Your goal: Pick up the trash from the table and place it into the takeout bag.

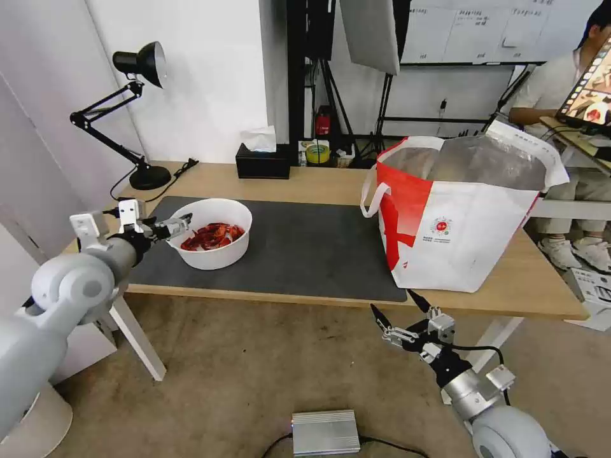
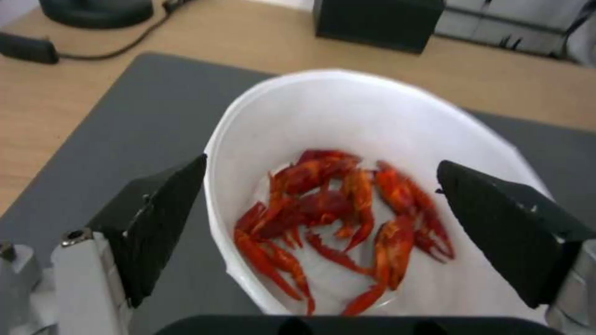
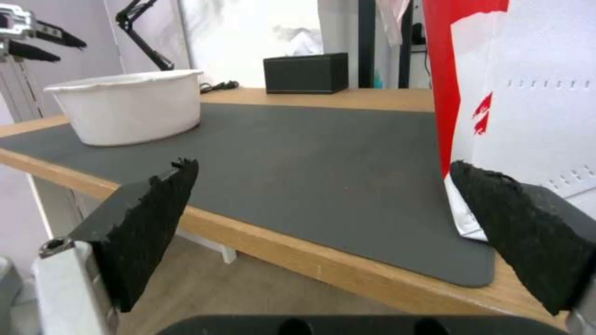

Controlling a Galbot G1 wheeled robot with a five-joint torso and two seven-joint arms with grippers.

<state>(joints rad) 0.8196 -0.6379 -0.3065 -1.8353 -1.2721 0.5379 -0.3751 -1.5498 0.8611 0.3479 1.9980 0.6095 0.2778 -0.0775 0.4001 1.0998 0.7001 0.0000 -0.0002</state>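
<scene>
Reaching over the near-left corner of the dark grey mat, our left gripper hangs with fingers spread wide at the left rim of the white round bowl of red crayfish shells, not touching it. We keep our right gripper released, just off the front edge of the long light-wood table. On that table's right end stands the large white-and-red takeout bag, mouth open

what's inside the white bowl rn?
Red crayfish shells piled in the white bowl. Whatever lies beneath the pile is covered. The open left gripper is at the bowl's left rim.
</scene>
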